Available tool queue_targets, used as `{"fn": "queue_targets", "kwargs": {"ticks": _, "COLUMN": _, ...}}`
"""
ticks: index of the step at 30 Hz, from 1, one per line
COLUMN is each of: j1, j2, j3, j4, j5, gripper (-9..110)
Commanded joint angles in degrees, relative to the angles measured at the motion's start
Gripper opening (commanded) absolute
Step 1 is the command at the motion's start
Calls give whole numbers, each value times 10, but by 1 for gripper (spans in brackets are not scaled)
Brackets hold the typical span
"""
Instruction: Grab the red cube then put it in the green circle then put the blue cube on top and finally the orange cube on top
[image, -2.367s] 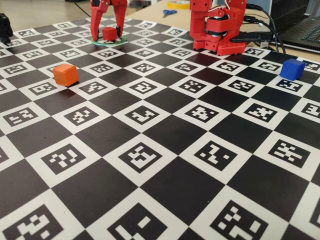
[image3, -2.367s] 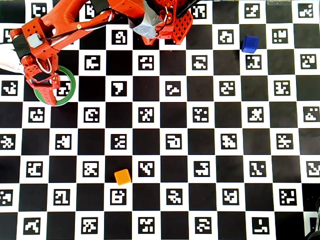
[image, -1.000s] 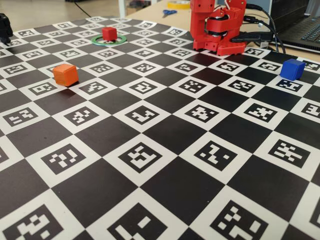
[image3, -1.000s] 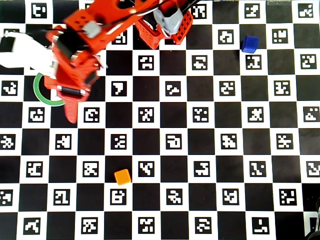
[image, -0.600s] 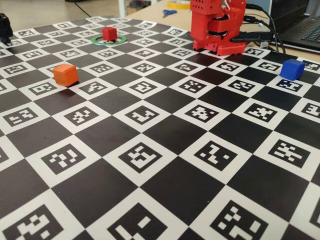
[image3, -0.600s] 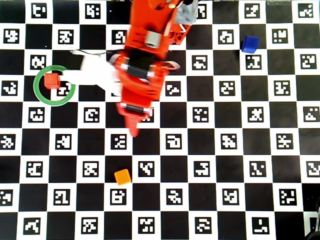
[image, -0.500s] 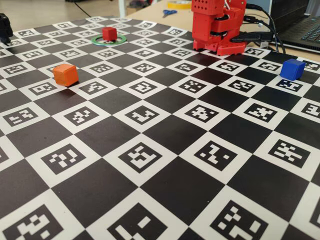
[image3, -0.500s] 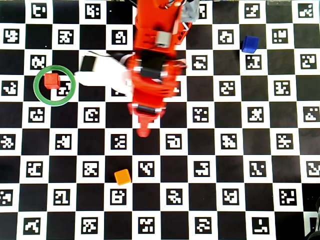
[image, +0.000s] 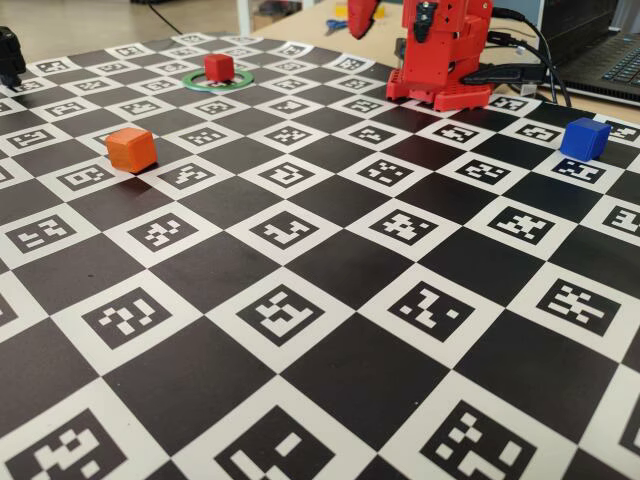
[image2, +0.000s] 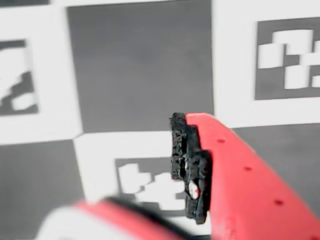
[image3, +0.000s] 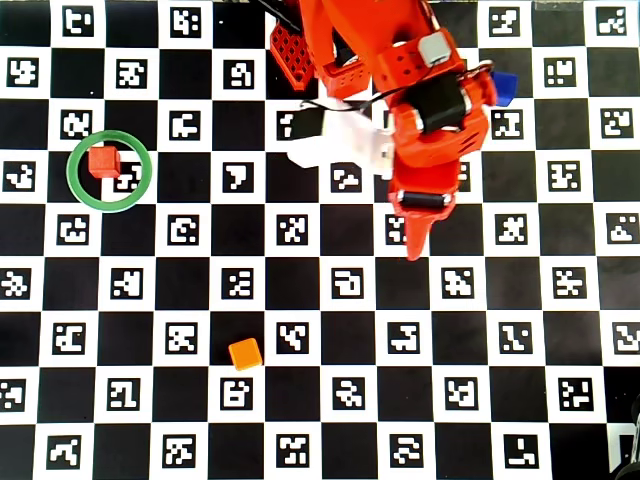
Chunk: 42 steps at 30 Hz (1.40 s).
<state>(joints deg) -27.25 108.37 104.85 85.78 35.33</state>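
Note:
The red cube (image: 219, 68) sits inside the green circle (image: 196, 87) at the far left of the board; in the overhead view the red cube (image3: 103, 161) lies near the centre of the green circle (image3: 135, 192). The orange cube (image: 131, 149) (image3: 245, 354) stands alone on the board. The blue cube (image: 584, 138) stands at the right, and in the overhead view the arm half hides it (image3: 505, 88). My gripper (image3: 415, 245) hovers over the middle of the board, far from all cubes. In the wrist view my gripper (image2: 127, 165) is open and empty, with only board squares under it.
The board is a black and white chequer of printed markers (image: 300, 300). The red arm base (image: 440, 70) stands at the far edge. Cables and a laptop (image: 600, 60) lie behind it at the right.

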Motion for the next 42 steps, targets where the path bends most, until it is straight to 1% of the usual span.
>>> {"fn": "queue_targets", "kwargs": {"ticks": 1, "j1": -60, "j2": -1, "j3": -9, "j4": 10, "j5": 65, "gripper": 39}}
{"fn": "queue_targets", "kwargs": {"ticks": 7, "j1": -168, "j2": -13, "j3": 0, "j4": 3, "j5": 151, "gripper": 40}}
{"fn": "queue_targets", "kwargs": {"ticks": 9, "j1": -198, "j2": -14, "j3": 9, "j4": -12, "j5": 175, "gripper": 40}}
{"fn": "queue_targets", "kwargs": {"ticks": 11, "j1": -223, "j2": -12, "j3": 19, "j4": -27, "j5": 221, "gripper": 42}}
{"fn": "queue_targets", "kwargs": {"ticks": 13, "j1": -240, "j2": -3, "j3": 37, "j4": -54, "j5": 260, "gripper": 42}}
{"fn": "queue_targets", "kwargs": {"ticks": 19, "j1": -294, "j2": 5, "j3": 68, "j4": -98, "j5": 266, "gripper": 43}}
{"fn": "queue_targets", "kwargs": {"ticks": 23, "j1": -351, "j2": 5, "j3": 77, "j4": -76, "j5": 265, "gripper": 50}}
{"fn": "queue_targets", "kwargs": {"ticks": 28, "j1": -425, "j2": -46, "j3": 16, "j4": 16, "j5": 307, "gripper": 51}}
{"fn": "queue_targets", "kwargs": {"ticks": 31, "j1": -447, "j2": -84, "j3": -25, "j4": 40, "j5": 309, "gripper": 51}}
{"fn": "queue_targets", "kwargs": {"ticks": 36, "j1": -464, "j2": -141, "j3": -47, "j4": 18, "j5": 353, "gripper": 52}}
{"fn": "queue_targets", "kwargs": {"ticks": 42, "j1": -466, "j2": -156, "j3": -63, "j4": -14, "j5": 412, "gripper": 53}}
